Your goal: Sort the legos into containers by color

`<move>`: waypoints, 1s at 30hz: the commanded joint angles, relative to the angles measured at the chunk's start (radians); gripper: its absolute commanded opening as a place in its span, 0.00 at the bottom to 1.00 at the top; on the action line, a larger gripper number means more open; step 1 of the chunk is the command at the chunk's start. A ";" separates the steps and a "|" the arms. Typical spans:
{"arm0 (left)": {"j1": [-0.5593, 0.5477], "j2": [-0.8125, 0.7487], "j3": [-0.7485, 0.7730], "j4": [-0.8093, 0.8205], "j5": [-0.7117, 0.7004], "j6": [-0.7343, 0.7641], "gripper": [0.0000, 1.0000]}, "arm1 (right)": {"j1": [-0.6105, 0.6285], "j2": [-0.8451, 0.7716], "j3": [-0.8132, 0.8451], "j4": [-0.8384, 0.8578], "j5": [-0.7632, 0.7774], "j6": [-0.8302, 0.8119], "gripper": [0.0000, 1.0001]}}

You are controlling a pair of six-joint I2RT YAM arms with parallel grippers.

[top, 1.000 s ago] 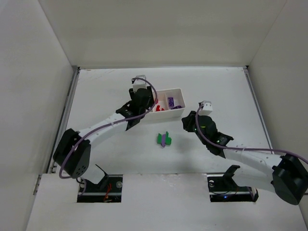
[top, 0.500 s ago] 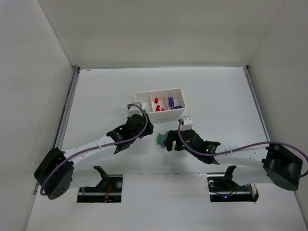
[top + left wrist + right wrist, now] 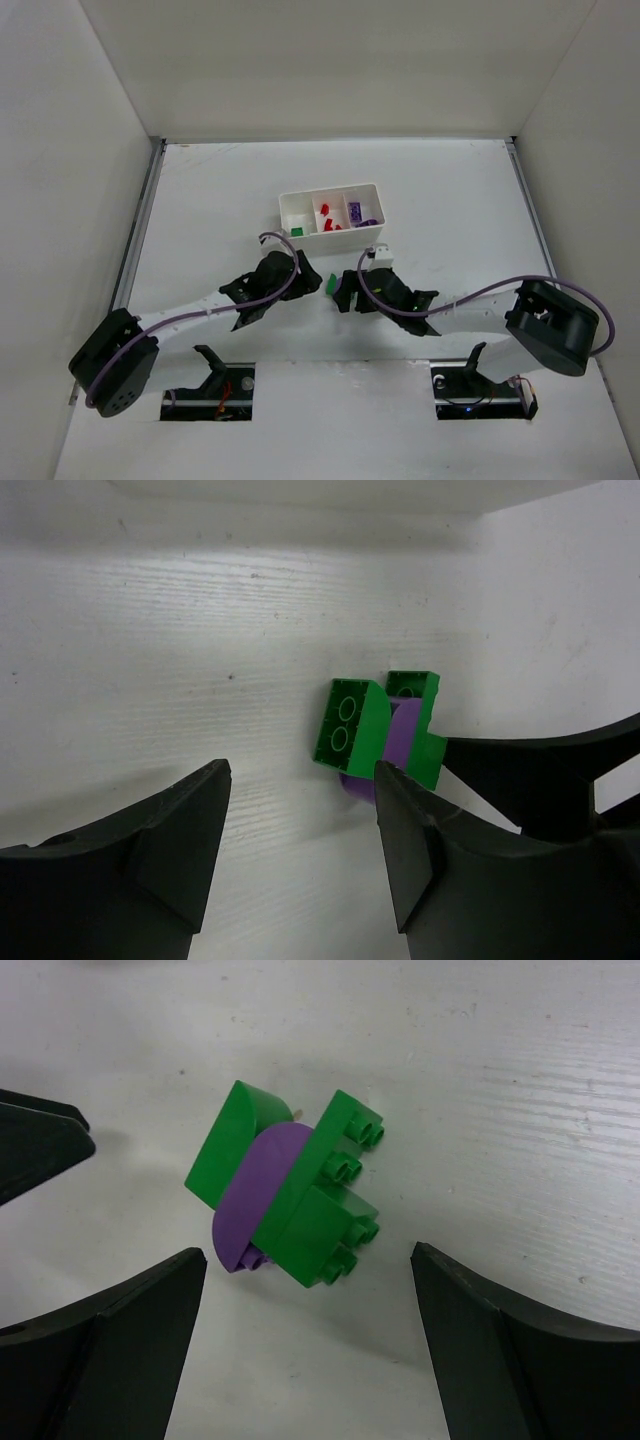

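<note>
A joined cluster of legos (image 3: 290, 1185), two green pieces with a purple piece between them, lies on the white table. In the top view the cluster (image 3: 329, 287) shows between both grippers. My left gripper (image 3: 302, 780) is open just short of the cluster (image 3: 375, 735), with nothing between its fingers. Facing it from the other side, my right gripper (image 3: 308, 1260) stands wide open, the cluster just beyond its fingertips. The white tray (image 3: 330, 192) of containers sits behind; it holds a green lego (image 3: 297, 231) on the left, red legos (image 3: 328, 220) in the middle and purple legos (image 3: 357, 212) on the right.
White walls enclose the table on three sides. The two arms converge near the table's middle, their fingers close together around the cluster. The right gripper's dark fingers (image 3: 540, 780) show at the right of the left wrist view.
The left arm pulled back from the tray to the cluster's left side. The right arm swung in to the cluster's right side and its jaws opened.
</note>
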 commanded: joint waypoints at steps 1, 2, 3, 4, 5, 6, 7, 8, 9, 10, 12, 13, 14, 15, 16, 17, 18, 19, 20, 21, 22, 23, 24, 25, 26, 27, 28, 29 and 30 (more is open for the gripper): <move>0.016 -0.019 -0.030 0.076 0.039 -0.041 0.57 | -0.003 0.003 0.025 0.072 -0.024 0.029 0.91; 0.019 -0.019 -0.035 0.082 0.039 -0.043 0.57 | -0.003 0.002 0.026 0.066 -0.026 0.026 0.93; 0.021 -0.016 -0.039 0.088 0.039 -0.045 0.57 | -0.003 0.002 0.031 0.062 -0.029 0.019 0.94; 0.022 -0.009 -0.041 0.095 0.039 -0.046 0.57 | -0.003 0.007 0.038 0.057 -0.033 0.015 0.95; 0.022 -0.003 -0.042 0.103 0.041 -0.049 0.57 | -0.003 0.019 0.048 0.052 -0.039 0.010 0.95; 0.022 0.004 -0.042 0.111 0.042 -0.051 0.57 | -0.003 0.034 0.058 0.048 -0.046 0.004 0.96; 0.022 0.012 -0.042 0.118 0.047 -0.051 0.57 | -0.003 0.048 0.066 0.042 -0.044 0.001 0.95; 0.024 0.015 -0.042 0.122 0.048 -0.052 0.57 | -0.003 0.060 0.074 0.036 -0.038 -0.001 0.93; 0.028 0.017 -0.042 0.126 0.055 -0.057 0.58 | -0.004 0.072 0.078 0.026 -0.033 -0.001 0.90; 0.030 0.018 -0.042 0.128 0.059 -0.061 0.59 | -0.006 0.080 0.081 0.025 -0.030 -0.001 0.88; 0.047 0.027 -0.044 0.141 0.087 -0.078 0.64 | -0.011 0.094 0.088 0.025 -0.027 -0.004 0.81; 0.054 0.035 -0.045 0.151 0.104 -0.086 0.65 | -0.011 0.099 0.091 0.025 -0.027 -0.008 0.78; 0.063 0.046 -0.047 0.164 0.123 -0.092 0.66 | -0.011 0.103 0.094 0.022 -0.027 -0.011 0.76; 0.071 0.057 -0.051 0.180 0.143 -0.100 0.67 | -0.011 0.108 0.095 0.019 -0.027 -0.011 0.72; 0.079 0.069 -0.056 0.200 0.162 -0.109 0.67 | -0.011 0.111 0.095 0.017 -0.027 -0.011 0.69; 0.085 0.084 -0.062 0.220 0.180 -0.118 0.68 | -0.011 0.115 0.095 0.016 -0.026 -0.011 0.68; 0.093 0.098 -0.067 0.241 0.199 -0.127 0.68 | -0.011 0.119 0.095 0.016 -0.026 -0.011 0.67; 0.100 0.112 -0.073 0.261 0.216 -0.136 0.68 | -0.012 0.123 0.097 0.016 -0.026 -0.014 0.67; 0.106 0.126 -0.078 0.282 0.231 -0.144 0.68 | -0.014 0.129 0.100 0.014 -0.026 -0.016 0.68; 0.110 0.133 -0.081 0.298 0.242 -0.149 0.68 | -0.014 0.138 0.104 0.011 -0.026 -0.016 0.70; 0.114 0.141 -0.085 0.315 0.251 -0.150 0.68 | -0.014 0.145 0.109 0.008 -0.026 -0.016 0.72; 0.117 0.147 -0.091 0.333 0.256 -0.152 0.68 | -0.014 0.151 0.114 0.005 -0.024 -0.013 0.72; 0.119 0.149 -0.096 0.342 0.256 -0.153 0.68 | -0.014 0.155 0.117 0.005 -0.024 -0.013 0.72; 0.120 0.147 -0.099 0.346 0.256 -0.153 0.68 | -0.014 0.158 0.118 0.005 -0.023 -0.014 0.70; 0.123 0.143 -0.102 0.349 0.256 -0.153 0.69 | -0.014 0.158 0.120 0.005 -0.023 -0.014 0.65; 0.125 0.135 -0.104 0.349 0.256 -0.153 0.69 | -0.014 0.155 0.120 0.003 -0.021 -0.014 0.60; 0.125 0.129 -0.107 0.349 0.254 -0.149 0.69 | -0.014 0.146 0.118 0.003 -0.017 -0.010 0.57; 0.125 0.120 -0.108 0.349 0.254 -0.147 0.69 | -0.014 0.132 0.114 0.003 -0.010 -0.008 0.56; 0.125 0.115 -0.110 0.349 0.254 -0.146 0.69 | -0.012 0.117 0.111 0.003 -0.007 -0.010 0.55</move>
